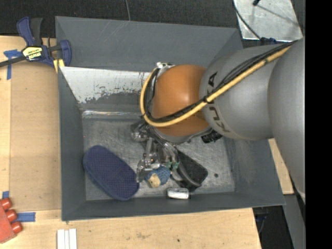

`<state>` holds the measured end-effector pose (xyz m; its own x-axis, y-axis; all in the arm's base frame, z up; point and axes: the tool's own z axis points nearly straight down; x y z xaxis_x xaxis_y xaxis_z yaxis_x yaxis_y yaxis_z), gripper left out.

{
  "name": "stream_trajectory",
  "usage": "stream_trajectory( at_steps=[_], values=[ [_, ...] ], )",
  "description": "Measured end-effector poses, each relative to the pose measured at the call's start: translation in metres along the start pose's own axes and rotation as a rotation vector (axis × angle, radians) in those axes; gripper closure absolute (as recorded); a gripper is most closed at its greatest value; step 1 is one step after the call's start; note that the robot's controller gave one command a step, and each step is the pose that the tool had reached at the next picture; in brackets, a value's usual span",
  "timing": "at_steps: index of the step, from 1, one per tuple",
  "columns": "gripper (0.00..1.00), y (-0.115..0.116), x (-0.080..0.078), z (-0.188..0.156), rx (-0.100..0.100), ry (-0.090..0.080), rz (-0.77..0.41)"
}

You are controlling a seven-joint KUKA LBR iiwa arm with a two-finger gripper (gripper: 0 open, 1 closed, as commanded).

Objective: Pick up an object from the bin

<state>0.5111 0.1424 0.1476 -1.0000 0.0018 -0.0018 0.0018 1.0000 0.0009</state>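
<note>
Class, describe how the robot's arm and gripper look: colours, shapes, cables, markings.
The arm is thick, rounded and silver-grey, with dark KUKA lettering. An orange dome covers its wrist. Yellow and black cables loop round it. The gripper is silvery metal.

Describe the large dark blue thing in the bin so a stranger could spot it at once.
In the grey metal bin, look at the floor's lower-left part, left of the gripper. A dark blue oval pad lies there. It is far bigger than the black piece and the small white cylinder to its right.
</note>
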Motion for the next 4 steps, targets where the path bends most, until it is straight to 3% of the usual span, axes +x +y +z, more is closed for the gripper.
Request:
stream_trajectory(
  at_steps=[1,2,3,4],
  values=[
    [1.00,0.000,0.000,0.000,0.000,0.000,0.000],
    [0.00,0.000,0.000,0.000,0.000,0.000,0.000],
    [0.00,-0.104,0.003,-0.011,0.005,0.002,0.132],
    [0.00,-0.132,-0.053,0.048,-0.005,0.001,-0.061]
  ],
)
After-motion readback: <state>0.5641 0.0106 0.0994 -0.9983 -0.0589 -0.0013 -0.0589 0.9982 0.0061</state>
